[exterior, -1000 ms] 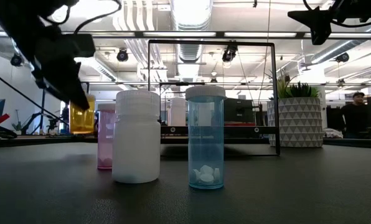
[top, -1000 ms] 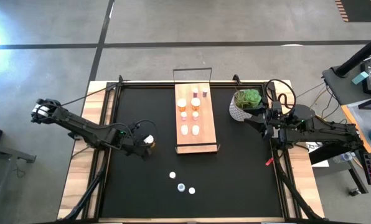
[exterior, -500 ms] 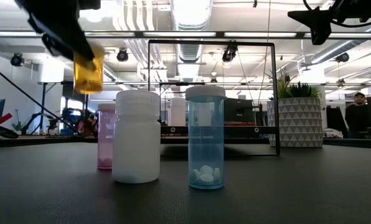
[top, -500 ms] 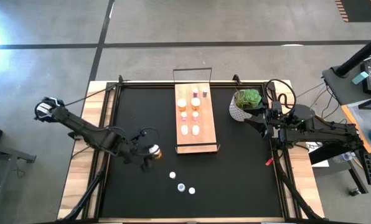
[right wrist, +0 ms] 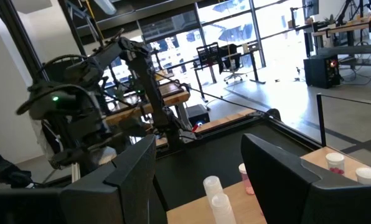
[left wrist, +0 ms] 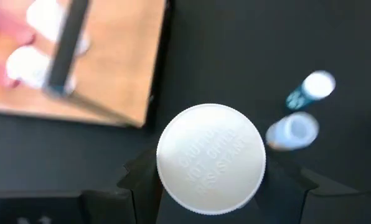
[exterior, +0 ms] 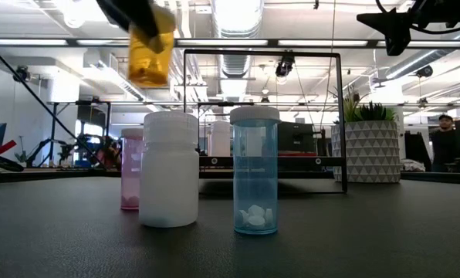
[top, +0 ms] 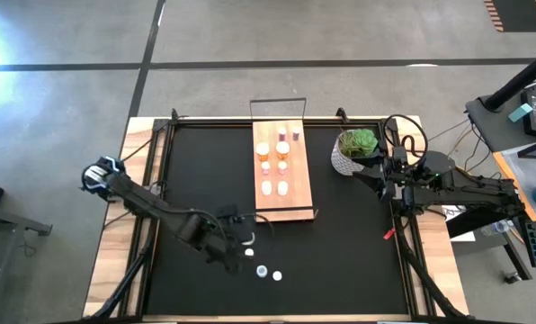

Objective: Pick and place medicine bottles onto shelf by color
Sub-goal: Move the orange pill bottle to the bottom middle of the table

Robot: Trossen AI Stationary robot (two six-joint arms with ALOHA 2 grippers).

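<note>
My left gripper point(top: 236, 241) is shut on an orange medicine bottle point(exterior: 151, 50) with a white cap point(left wrist: 210, 163), high above the mat and near the shelf's near left corner. The arm hides the bottle in the high view. The light-wood shelf point(top: 281, 202) holds orange, pink and white bottles standing upright in pairs. A pink bottle point(exterior: 131, 170), a white bottle point(exterior: 168, 170) and a blue bottle point(exterior: 255, 170) stand on the mat point(top: 340, 243) near its front edge. My right gripper point(right wrist: 201, 186) is open and empty at the table's right side. My left gripper pinches the orange bottle's body under the cap between its two fingers point(left wrist: 132, 183), one on each side. The fingers come from above, pointing down. The bottle point(exterior: 149, 66) hangs clear of the table, slightly tilted, cap up.
A green plant in a white pot point(top: 353, 151) stands right of the shelf, beside my right gripper. A dark wire frame point(exterior: 261, 116) rises at the shelf's ends. A person point(exterior: 444, 147) stands in the room behind.
My left gripper has carried the orange bottle up and toward the table's near and right edges, from left of the shelf to a spot by its near left corner, above the three standing bottles. It has stayed shut on the bottle.
</note>
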